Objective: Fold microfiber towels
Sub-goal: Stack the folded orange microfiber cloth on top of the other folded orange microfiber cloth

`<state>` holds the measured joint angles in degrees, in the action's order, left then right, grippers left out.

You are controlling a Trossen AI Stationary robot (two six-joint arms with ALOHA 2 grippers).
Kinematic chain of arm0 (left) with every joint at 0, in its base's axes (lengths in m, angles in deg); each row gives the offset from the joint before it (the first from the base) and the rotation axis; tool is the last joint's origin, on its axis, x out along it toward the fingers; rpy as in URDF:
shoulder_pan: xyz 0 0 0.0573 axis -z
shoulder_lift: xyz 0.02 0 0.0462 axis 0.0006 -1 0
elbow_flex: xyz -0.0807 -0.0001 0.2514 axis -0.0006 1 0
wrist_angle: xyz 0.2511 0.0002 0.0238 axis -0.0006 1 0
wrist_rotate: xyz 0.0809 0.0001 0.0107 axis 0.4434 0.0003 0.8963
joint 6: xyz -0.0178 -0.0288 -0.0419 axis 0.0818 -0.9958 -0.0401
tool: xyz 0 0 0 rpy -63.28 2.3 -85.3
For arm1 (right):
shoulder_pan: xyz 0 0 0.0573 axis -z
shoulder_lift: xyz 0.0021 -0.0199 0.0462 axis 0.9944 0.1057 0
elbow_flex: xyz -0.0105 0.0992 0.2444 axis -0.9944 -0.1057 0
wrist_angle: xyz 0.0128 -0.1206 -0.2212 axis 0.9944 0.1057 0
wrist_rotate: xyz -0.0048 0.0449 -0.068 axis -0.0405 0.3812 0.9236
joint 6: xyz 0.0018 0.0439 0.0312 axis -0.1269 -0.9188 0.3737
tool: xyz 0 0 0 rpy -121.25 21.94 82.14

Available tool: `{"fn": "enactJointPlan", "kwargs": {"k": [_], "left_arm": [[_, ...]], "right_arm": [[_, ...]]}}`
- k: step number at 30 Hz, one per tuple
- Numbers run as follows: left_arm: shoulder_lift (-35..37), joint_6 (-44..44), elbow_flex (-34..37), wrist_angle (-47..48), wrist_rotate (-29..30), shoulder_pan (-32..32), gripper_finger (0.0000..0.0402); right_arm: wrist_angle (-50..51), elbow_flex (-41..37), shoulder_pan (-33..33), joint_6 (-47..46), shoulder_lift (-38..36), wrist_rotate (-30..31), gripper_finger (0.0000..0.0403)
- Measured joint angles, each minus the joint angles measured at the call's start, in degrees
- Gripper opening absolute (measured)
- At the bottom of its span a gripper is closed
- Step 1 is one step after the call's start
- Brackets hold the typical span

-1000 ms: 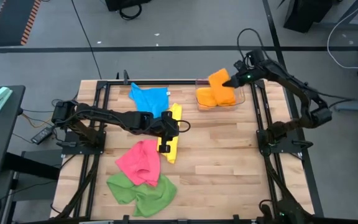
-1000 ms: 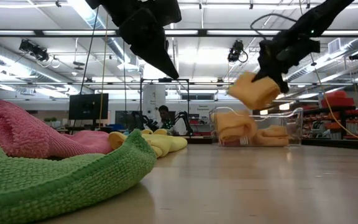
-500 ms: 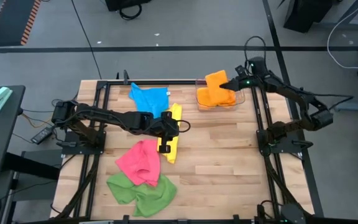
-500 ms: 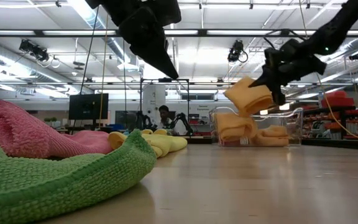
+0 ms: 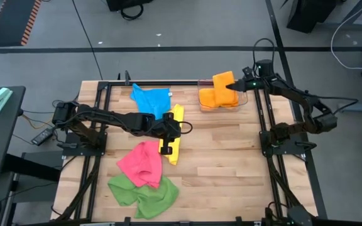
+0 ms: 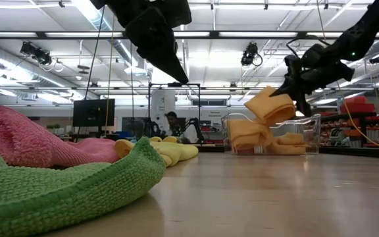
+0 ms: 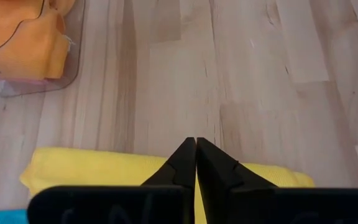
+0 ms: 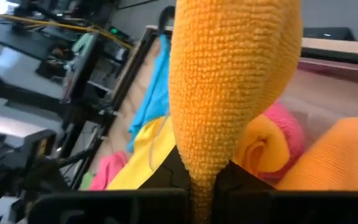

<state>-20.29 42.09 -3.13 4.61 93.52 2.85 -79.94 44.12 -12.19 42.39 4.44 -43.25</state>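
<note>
I'm carrying the folded orange towel [image 5: 223, 81] in the right gripper [image 5: 234, 85], clamped on it, and it has dropped closer over the clear bin [image 5: 243, 100]. The left gripper [image 5: 166, 139] has closed empty above the yellow towel [image 5: 176, 150] on the desk [image 5: 231, 169], so yellow is probably next.

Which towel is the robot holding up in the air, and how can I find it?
Look at the far right corner of the wooden table, where a clear plastic bin sits. Just above it, the right gripper holds a folded orange towel. It is the only towel off the table; other orange ones lie in the bin below it.
</note>
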Motion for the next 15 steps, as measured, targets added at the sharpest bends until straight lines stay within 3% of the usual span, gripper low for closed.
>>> {"fn": "enactJointPlan", "kwargs": {"k": [8, 15], "left_arm": [[0.0, -1.0, 0.0, 0.2, 0.0, 0.0, 0.0018], [0.0, -1.1, 0.0, 1.5, 0.0, 0.0, 0.0015]], "right_arm": [[10.5, 5.5, -1.5, 4.0, -0.4, 5.7, 0.0017], [23.1, 10.8, -3.7, 10.4, 0.5, 16.4, 0.0017]]}}
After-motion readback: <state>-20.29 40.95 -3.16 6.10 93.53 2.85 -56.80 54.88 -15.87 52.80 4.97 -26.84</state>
